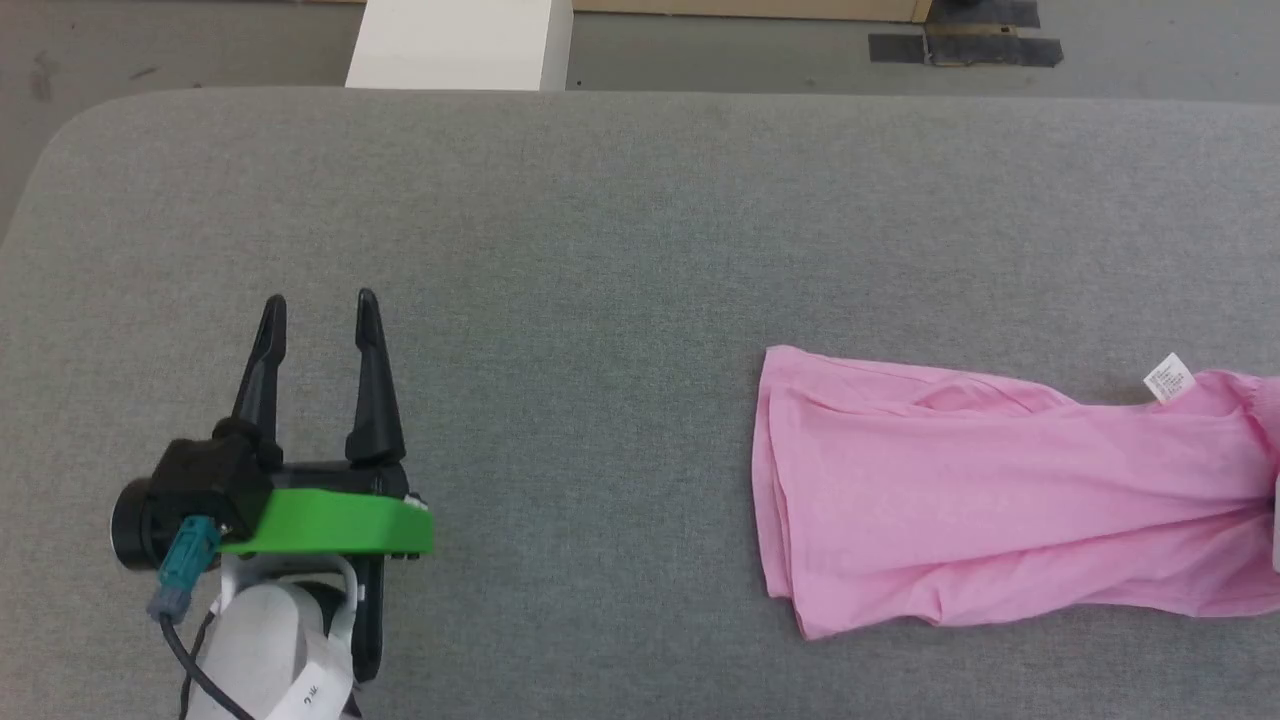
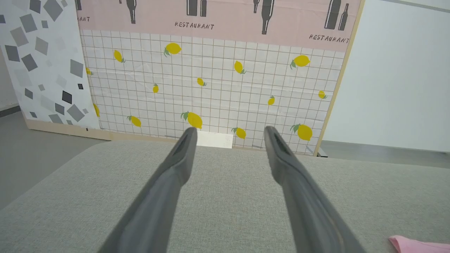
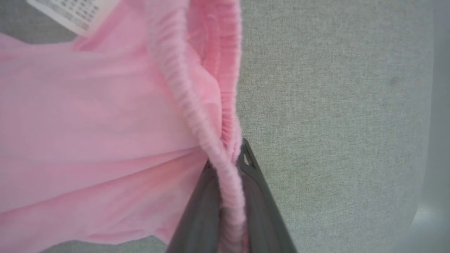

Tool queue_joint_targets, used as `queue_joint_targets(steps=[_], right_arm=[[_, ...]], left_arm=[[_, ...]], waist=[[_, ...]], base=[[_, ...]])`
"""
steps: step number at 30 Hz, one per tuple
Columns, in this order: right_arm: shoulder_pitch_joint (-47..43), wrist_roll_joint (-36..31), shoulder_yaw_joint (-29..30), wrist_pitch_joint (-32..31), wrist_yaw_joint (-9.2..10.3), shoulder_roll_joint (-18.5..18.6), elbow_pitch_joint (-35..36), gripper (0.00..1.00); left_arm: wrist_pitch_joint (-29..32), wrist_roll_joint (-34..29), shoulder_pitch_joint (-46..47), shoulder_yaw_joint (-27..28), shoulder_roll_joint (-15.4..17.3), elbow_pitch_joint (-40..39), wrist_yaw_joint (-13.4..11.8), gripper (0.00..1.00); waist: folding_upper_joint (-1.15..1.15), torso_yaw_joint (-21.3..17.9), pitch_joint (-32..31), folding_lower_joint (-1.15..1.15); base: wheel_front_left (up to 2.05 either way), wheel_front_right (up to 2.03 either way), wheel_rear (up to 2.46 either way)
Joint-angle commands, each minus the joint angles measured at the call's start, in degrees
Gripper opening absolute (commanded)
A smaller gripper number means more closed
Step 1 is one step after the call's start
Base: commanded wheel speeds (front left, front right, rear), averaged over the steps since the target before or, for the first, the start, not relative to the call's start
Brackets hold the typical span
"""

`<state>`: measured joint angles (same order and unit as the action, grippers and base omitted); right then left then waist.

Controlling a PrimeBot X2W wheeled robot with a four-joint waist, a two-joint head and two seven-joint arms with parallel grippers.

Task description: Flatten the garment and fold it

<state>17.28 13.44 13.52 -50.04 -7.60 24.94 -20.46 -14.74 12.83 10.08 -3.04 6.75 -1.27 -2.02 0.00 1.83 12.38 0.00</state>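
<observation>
The pink garment lies on the right half of the grey table. Its left hem is free, and its other end runs past the head view's right edge, white tag on the far side. The right gripper has its jaws pinched on the gathered elastic edge. The left gripper sits over bare table, jaws spread and empty, well apart from the hem.
</observation>
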Motion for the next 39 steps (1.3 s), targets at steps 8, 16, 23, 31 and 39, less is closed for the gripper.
queue_joint_targets(steps=[8, 16, 23, 31, 39], right_arm=[[-7.0, 5.2, -7.5, -10.1, 0.11, 2.8, 17.3, 0.0], [-9.7, 9.6, -13.5, -15.8, 0.11, -4.0, 32.1, 0.0], [-4.1, 7.3, -21.6, -13.3, 0.11, -10.1, 27.5, 0.0], [2.6, 5.9, -29.4, -11.1, 0.11, -13.2, 18.7, 0.0], [5.3, 8.2, -34.2, -7.8, 0.11, -12.7, 18.7, 1.0]], left_arm=[[-0.3, -1.1, -2.7, 1.3, -1.6, 1.0, 1.6, 1.0], [-0.3, -1.6, -3.2, 1.9, -2.6, 0.7, 2.4, 1.0], [-0.3, -1.4, -2.1, 1.2, -3.3, 1.3, 3.2, 1.0], [-0.3, -1.0, -1.4, 0.7, -3.7, 1.7, 3.3, 1.0], [-0.3, -1.1, -2.2, 1.4, -3.8, 1.9, 3.1, 1.0]], waist=[[0.0, 0.1, -3.1, 0.0], [0.0, 0.2, -3.4, 0.0], [0.0, 2.2, -2.7, 0.0], [0.0, 4.1, -1.5, 0.0], [0.0, 3.4, -1.5, 0.0]], base=[[0.0, 0.0, 0.0], [0.0, 0.0, 0.0], [0.0, 0.0, 0.0], [0.0, 0.0, 0.0], [0.0, 0.0, 0.0]])
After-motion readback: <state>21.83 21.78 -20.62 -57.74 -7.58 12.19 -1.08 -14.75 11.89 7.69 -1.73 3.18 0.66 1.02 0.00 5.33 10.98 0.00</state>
